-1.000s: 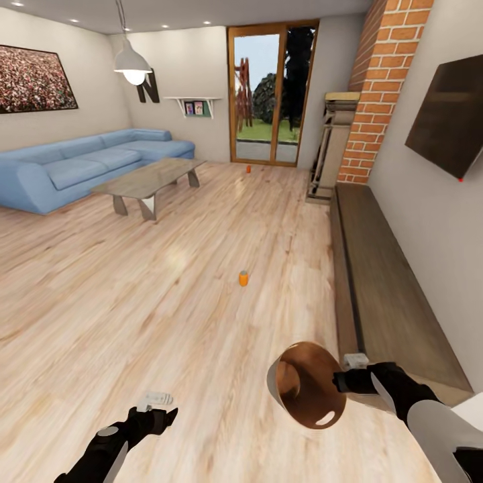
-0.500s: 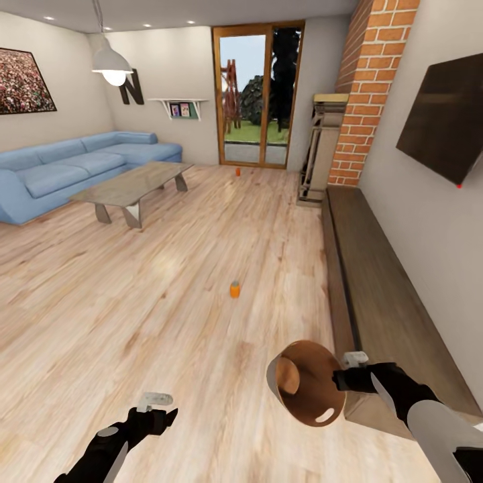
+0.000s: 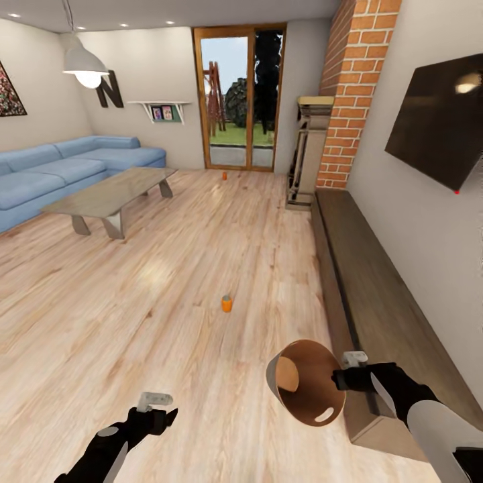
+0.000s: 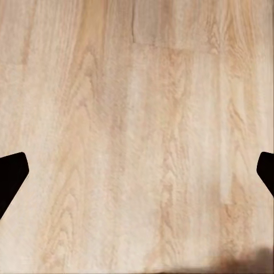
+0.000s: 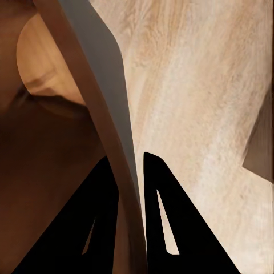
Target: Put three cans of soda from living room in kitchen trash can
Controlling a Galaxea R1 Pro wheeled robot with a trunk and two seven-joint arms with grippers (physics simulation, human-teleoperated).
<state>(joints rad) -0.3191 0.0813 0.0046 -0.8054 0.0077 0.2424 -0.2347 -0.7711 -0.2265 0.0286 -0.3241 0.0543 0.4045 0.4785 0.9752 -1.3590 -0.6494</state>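
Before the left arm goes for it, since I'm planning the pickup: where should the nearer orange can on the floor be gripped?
Probably around its middle, fingers on opposite sides. The orange can stands upright on bare floor, so a low sideways approach by the open left gripper suits.

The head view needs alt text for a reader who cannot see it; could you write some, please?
The right tool holds the tash can by its rim, tipped toward the camera. An orange can stands on the wooden floor ahead, another near the glass door.
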